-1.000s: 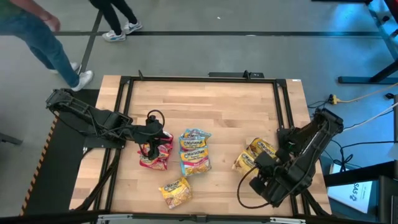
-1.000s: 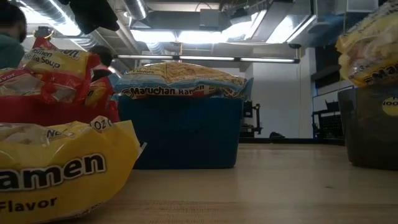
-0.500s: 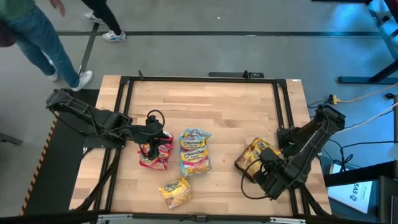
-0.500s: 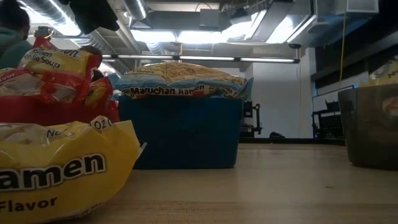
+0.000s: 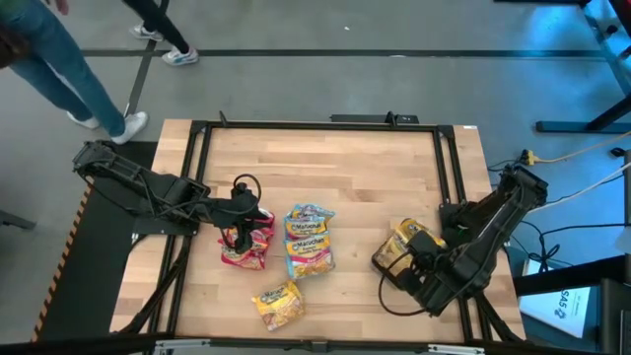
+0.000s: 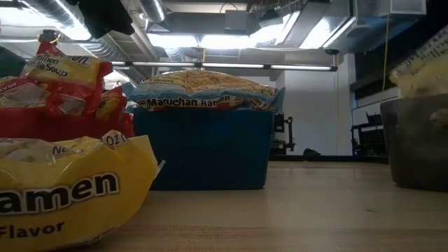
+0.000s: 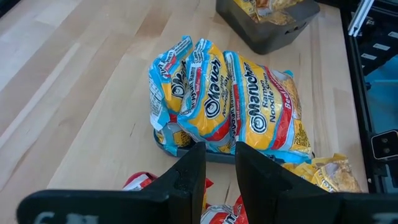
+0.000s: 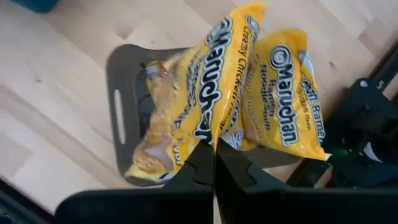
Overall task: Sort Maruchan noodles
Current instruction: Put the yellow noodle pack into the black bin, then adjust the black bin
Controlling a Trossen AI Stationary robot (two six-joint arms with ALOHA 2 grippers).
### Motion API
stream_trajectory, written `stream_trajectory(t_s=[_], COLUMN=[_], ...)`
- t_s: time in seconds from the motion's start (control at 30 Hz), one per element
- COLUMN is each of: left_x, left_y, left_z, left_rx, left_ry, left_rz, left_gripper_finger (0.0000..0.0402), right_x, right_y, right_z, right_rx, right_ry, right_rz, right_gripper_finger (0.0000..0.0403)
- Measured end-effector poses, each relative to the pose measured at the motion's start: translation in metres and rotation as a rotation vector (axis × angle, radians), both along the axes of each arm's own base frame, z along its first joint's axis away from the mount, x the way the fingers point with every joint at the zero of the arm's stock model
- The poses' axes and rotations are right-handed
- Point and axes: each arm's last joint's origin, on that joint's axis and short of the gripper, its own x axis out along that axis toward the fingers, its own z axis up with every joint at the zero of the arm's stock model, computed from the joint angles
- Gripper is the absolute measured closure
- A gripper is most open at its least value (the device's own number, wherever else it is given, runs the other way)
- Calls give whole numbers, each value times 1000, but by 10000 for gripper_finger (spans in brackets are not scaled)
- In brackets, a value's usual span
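The right gripper [image 8: 214, 152], fingers pressed together, is pinching the edge of a yellow crinkly plastic Maruchan packet [image 8: 205, 106] standing edge-up over the dark grey rectangular tray [image 8: 124, 112] at the table's right side, its long axis running away from the wrist. The left gripper [image 7: 217, 168], fingers slightly parted and gripping nothing visible, is hovering over the red packets [image 5: 246, 242], beside the blue-edged packets [image 5: 309, 242] leaning together in the blue bin.

Open wood across the far table [image 5: 335, 163]; packet piles [image 5: 309, 242] crowding the near half.
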Motion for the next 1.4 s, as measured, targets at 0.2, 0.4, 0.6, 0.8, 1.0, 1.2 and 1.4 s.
stream_trajectory(t_s=[0.2,0.4,0.6,0.8,1.0,1.2,1.4], left_x=[0,0,0,0,0,0,0], left_y=[0,0,0,0,0,0,0], left_z=[0,0,0,0,0,0,0], left_rx=[0,-1,-1,-1,-2,0,1], left_ry=[0,0,0,0,-1,-1,-2], left_rz=[0,1,1,1,2,3,3], left_gripper_finger=[321,321,321,321,321,321,321], right_x=[-1,-4,-5,-10,-14,-4,13], right_y=[-1,-1,0,-3,-5,1,10], right_z=[-11,-29,-49,-50,-48,-21,-2], right_rx=[-15,14,52,39,52,131,143], right_ry=[13,95,124,221,296,220,-60], right_rz=[-12,-39,-38,10,5,19,56], right_gripper_finger=[403,403,403,361,267,218,230])
